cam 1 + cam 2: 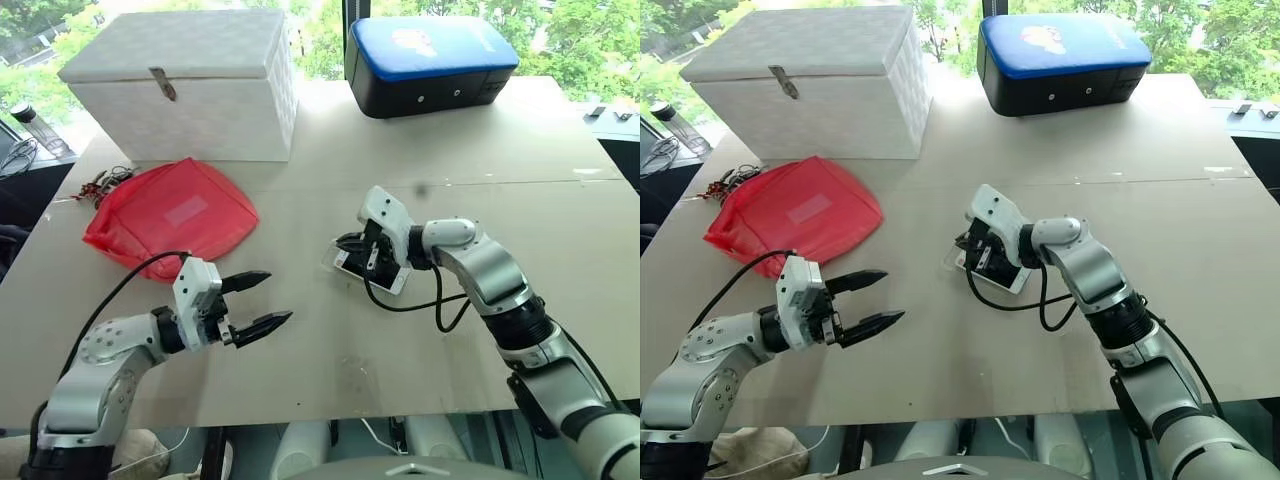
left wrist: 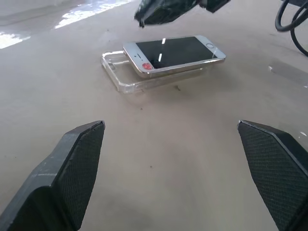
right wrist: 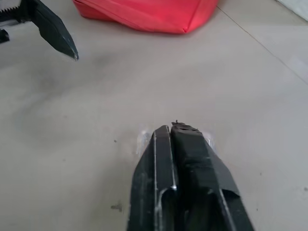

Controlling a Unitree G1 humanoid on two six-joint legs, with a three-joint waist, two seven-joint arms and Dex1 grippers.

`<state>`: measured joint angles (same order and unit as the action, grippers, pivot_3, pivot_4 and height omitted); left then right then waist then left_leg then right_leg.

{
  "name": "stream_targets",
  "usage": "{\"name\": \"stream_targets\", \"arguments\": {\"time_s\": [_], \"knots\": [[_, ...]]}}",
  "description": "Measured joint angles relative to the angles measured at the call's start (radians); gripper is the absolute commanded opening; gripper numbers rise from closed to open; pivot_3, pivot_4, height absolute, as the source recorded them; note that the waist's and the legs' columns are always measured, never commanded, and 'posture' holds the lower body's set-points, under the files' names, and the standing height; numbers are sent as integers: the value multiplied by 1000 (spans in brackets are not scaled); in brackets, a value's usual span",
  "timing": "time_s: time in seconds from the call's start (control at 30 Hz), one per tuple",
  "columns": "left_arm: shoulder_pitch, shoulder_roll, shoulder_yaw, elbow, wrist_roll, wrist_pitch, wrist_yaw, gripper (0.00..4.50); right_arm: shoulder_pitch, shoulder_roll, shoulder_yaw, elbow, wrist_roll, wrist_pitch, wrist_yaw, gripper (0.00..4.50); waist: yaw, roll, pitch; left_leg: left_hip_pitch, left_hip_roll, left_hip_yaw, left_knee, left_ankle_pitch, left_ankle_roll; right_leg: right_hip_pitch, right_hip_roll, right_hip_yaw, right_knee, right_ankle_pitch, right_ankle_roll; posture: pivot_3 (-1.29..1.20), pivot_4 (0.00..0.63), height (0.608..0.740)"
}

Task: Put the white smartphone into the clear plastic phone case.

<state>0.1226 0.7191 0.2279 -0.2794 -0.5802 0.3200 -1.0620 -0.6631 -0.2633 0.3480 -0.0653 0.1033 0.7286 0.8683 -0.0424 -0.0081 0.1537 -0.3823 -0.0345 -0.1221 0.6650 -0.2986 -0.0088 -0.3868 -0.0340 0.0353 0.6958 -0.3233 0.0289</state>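
Two black textured fingers (image 2: pixel 72 178) of the left gripper (image 2: pixel 175 175) stand wide apart over a beige counter (image 2: pixel 192 163). Beyond them, a white smartphone with a black screen (image 2: pixel 174 54) lies tilted, partly resting on a clear plastic phone case (image 2: pixel 120 77). Closed black fingers (image 2: pixel 161 10) hover just above the phone.

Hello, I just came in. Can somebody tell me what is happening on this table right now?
A two-armed robot is fitting the white smartphone into the clear plastic phone case on the table. The phone lies partly in the case, one end sticking out past it and sitting tilted, so it is not yet seated. The right gripper, fingers shut, is just over the phone. The left gripper hovers open nearby, holding nothing. A red bag, a white box and a blue-topped case sit further back.
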Motion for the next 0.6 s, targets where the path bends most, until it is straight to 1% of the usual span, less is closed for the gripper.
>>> {"name": "stream_targets", "arguments": {"time_s": [0.13, 0.23, 0.33, 0.43, 0.6], "knots": [[-1, 1, 5, 19, -2, -3, -12, 4500, 29, -17, 29, 6, -7, -10, -8, 90, -4, 0, 0, 0, 0, 1, 0, 0, 0, 0, 0, 1, 0, 0, 0, 0, 150, 740], [-4, 30, 44, 62, -2, -13, -45, 4500, 30, -35, 48, 11, -13, -24, -7, 90, -2, 0, 0, 0, 0, 0, 0, 0, 0, 0, 0, 0, 0, 0, 0, 0, 150, 740], [-16, 36, 53, 80, -2, -22, -52, 4500, 29, -38, 79, 48, -30, -59, -4, 90, -2, 0, 0, 0, 0, 0, 0, 0, 0, 0, 0, 0, 0, 0, 0, 0, 150, 740], [-27, 36, 53, 95, -1, -25, -55, 4500, 5, -38, 114, 96, -40, -90, 17, 90, -4, -1, -1, 2, 0, 1, 0, 0, 0, 1, 0, 1, 0, 0, 0, 0, 150, 740], [-25, 32, 50, 95, 0, -31, -55, 4500, -36, -24, 125, 185, -43, -129, 50, 90, -5, -1, -5, 5, 0, 0, 0, 0, 0, 4, 0, 0, 0, 0, 0, 0, 150, 740]]}}
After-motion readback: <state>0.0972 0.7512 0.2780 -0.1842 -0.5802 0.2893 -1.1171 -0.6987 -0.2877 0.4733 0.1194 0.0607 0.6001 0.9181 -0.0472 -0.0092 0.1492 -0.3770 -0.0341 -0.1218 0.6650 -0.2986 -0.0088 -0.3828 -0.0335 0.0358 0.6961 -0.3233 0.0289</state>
